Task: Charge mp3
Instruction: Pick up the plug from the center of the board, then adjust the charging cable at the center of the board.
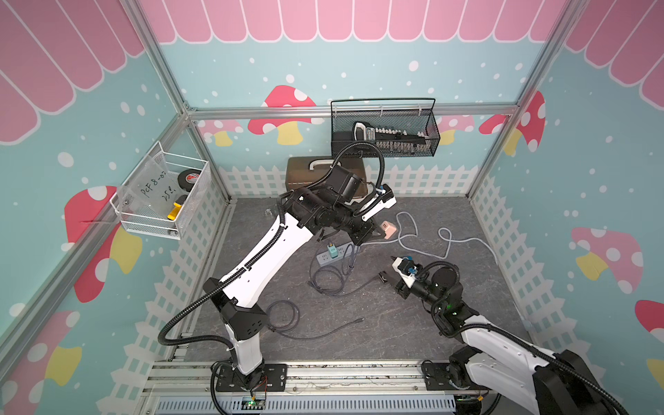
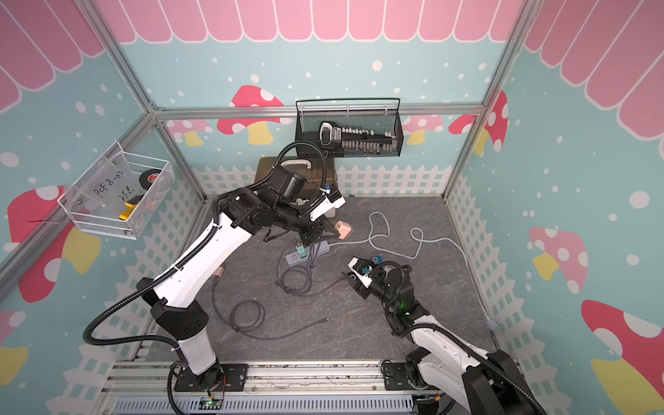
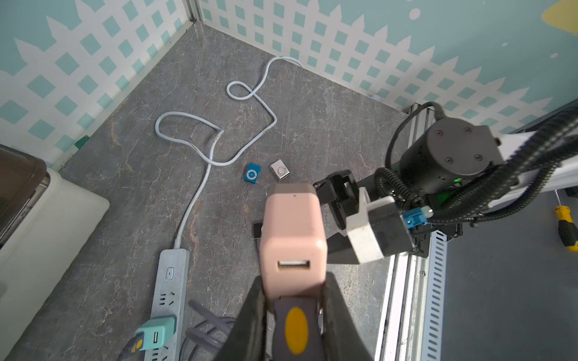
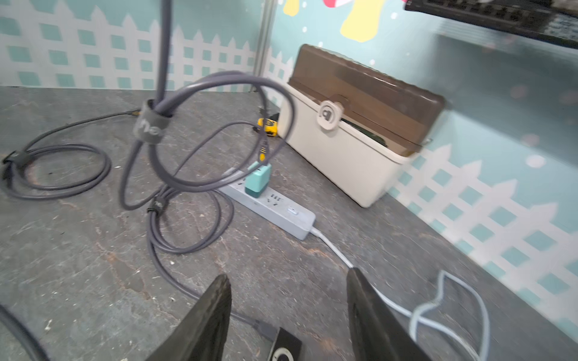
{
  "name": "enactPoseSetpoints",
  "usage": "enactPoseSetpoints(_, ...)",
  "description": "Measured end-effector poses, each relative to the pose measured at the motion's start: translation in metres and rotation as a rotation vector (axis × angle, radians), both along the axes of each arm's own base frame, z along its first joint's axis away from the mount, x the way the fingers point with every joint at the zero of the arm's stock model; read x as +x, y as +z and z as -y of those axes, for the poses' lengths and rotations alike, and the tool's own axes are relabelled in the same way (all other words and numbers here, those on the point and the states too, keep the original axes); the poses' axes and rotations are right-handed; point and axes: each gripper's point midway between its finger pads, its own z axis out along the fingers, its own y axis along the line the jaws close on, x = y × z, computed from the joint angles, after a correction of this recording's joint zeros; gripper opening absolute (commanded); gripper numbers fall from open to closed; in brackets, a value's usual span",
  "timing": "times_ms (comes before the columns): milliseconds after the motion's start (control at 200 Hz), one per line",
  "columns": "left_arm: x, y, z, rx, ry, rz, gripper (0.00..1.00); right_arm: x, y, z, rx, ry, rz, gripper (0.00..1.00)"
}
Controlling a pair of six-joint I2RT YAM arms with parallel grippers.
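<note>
My left gripper [image 3: 294,281] clamps the charger [image 3: 292,231], cable [image 3: 295,331] plugged in, raised near the strip [image 3: 170,281]. My right gripper [image 4: 287,275] hangs spread and empty over the black mp3 [image 4: 283,348] on the surface [image 4: 78,250]. Next, I judge, the charger's prongs go squarely into a free socket.

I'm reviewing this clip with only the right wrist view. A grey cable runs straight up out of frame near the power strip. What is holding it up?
Observer: The left gripper, shut on a pink charger above the mat; the grey cable hangs below it.
Operator: Any players besides the black mp3 player by my jaws?
Observer: Yes, a blue mp3 player and a silver mp3 player lie side by side on the mat, untouched.
Operator: Is the pink charger's port free?
Observer: One USB port faces the left wrist camera, and it is empty.
</note>
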Motion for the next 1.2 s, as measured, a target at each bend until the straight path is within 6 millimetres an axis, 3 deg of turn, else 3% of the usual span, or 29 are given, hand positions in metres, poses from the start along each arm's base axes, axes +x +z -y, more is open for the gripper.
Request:
enactPoseSetpoints(155,0.02,-0.03,0.018,0.016,0.037,-0.065,0.03,0.007,-0.001,0.017,-0.007,-0.093,-0.018,0.63)
enactPoseSetpoints(255,0.027,-0.051,0.035,0.04,0.049,-0.095,0.03,0.003,-0.008,0.013,-0.01,-0.057,-0.05,0.62)
enactPoseSetpoints(330,0.024,-0.056,0.048,0.048,0.045,-0.096,0.03,-0.003,-0.014,0.004,-0.008,0.009,-0.082,0.6)
enactPoseSetpoints(440,0.021,-0.038,0.064,0.017,0.057,-0.053,0.03,-0.014,-0.019,-0.009,0.023,0.106,-0.131,0.6)
enactPoseSetpoints(645,0.023,0.009,0.071,-0.067,0.105,0.053,0.03,-0.028,-0.012,-0.024,0.102,0.219,-0.179,0.63)
enactPoseSetpoints(820,0.011,0.026,0.081,-0.09,0.105,0.101,0.03,-0.028,-0.004,-0.032,0.149,0.268,-0.194,0.6)
enactPoseSetpoints(990,0.001,0.033,0.091,-0.102,0.097,0.135,0.03,-0.033,0.025,-0.048,0.207,0.377,-0.165,0.59)
enactPoseSetpoints(1201,0.006,0.037,0.09,-0.101,0.109,0.169,0.03,-0.029,0.04,-0.042,0.225,0.314,-0.118,0.25)
